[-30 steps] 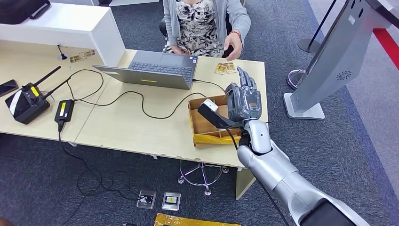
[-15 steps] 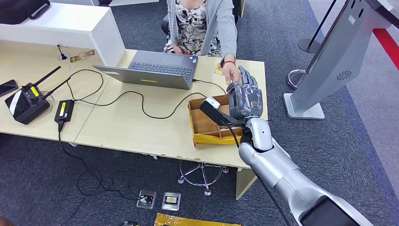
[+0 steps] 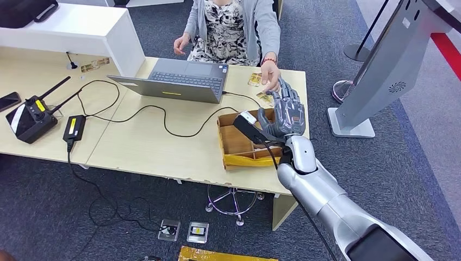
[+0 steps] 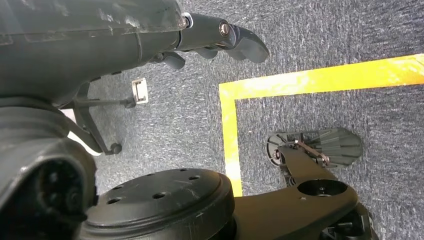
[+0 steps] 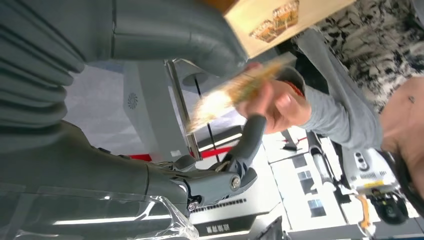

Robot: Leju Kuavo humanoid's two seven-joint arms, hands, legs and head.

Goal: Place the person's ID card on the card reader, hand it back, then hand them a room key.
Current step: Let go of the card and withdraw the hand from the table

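Head view: one silver arm, the right, reaches up from the lower right over the tabletop (image 3: 163, 147). Its right hand (image 3: 285, 111) stands upright with the fingers (image 3: 288, 98) extended and slightly apart above the far end of one wooden tray (image 3: 239, 144). A seated person's hand (image 3: 270, 81) holds a card (image 3: 265, 98) just beside the thumb side of the robot's hand; whether the fingers already pinch it cannot be told here. One more card (image 3: 254, 79) lies on the tabletop behind it, near one open laptop (image 3: 182, 80). One black radio unit with two antennas (image 3: 32, 115) sits at the left edge, one black power brick (image 3: 74, 128) beside it, and one phone (image 3: 10, 100) is at the far left. No writing is readable.

Left wrist view: the left hand (image 4: 165, 35) hangs over grey carpet (image 4: 320, 40) marked with yellow tape (image 4: 310, 80); its fingers are nearly straight and hold nothing.

Right wrist view: the thick grey thumb (image 5: 190, 35) lies against the blurred gold card, which the person's hand also grips. One dark finger (image 5: 247, 142) rises toward it. Contact on both sides is unclear, so the grip cannot be told. Two patterned cards (image 5: 274, 20) lie on the tabletop edge.
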